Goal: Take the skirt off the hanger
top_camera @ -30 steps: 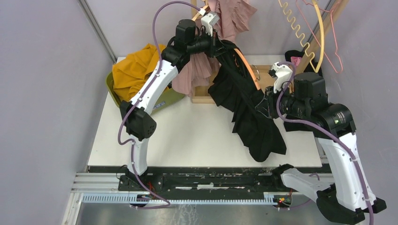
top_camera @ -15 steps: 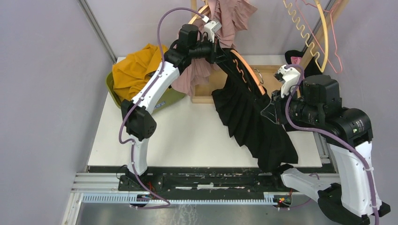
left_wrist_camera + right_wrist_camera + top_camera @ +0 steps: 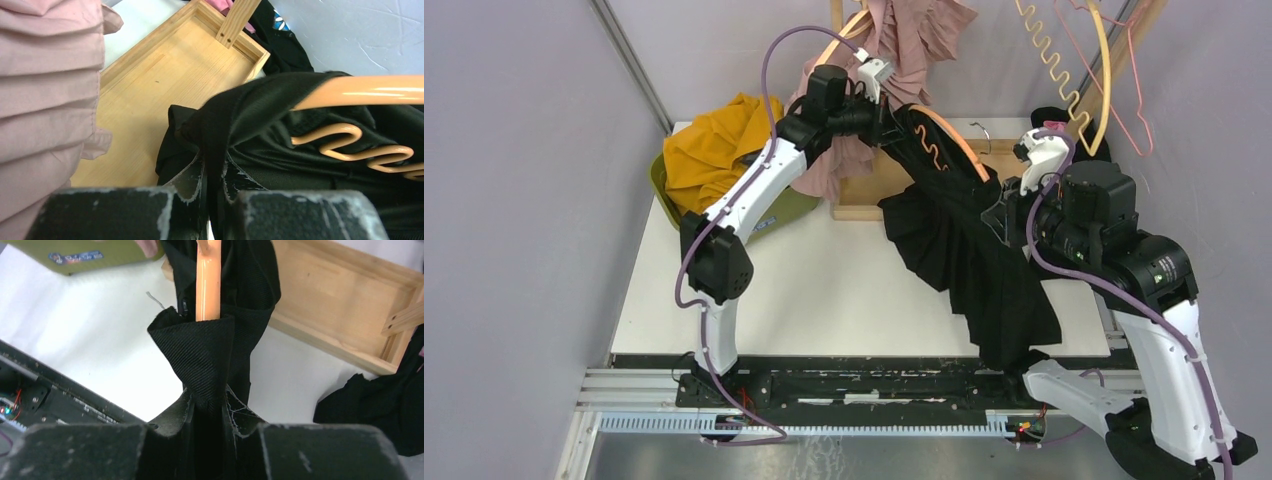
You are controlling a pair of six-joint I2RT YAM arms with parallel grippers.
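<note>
A black pleated skirt [image 3: 969,255] hangs on an orange hanger [image 3: 946,130] held in the air between my two arms. My left gripper [image 3: 894,112] is shut on the skirt's waistband [image 3: 215,135] at the upper left end, beside the hanger's wavy bar [image 3: 350,145]. My right gripper [image 3: 1004,215] is shut on the waistband's other end [image 3: 207,360], where the orange hanger arm [image 3: 207,280] pokes out of the fabric. The skirt's hem drapes down to the table's front edge.
A wooden tray with an upright post [image 3: 869,185] stands behind the skirt. A pink garment [image 3: 904,40] hangs from the rack. A green bin with orange cloth [image 3: 714,150] sits at the back left. Empty hangers [image 3: 1104,70] hang at the top right. Dark clothes [image 3: 380,400] lie at right.
The left gripper has moved down and the right one slightly up with the skirt and hanger. The skirt's hem has slid toward the table's front right.
</note>
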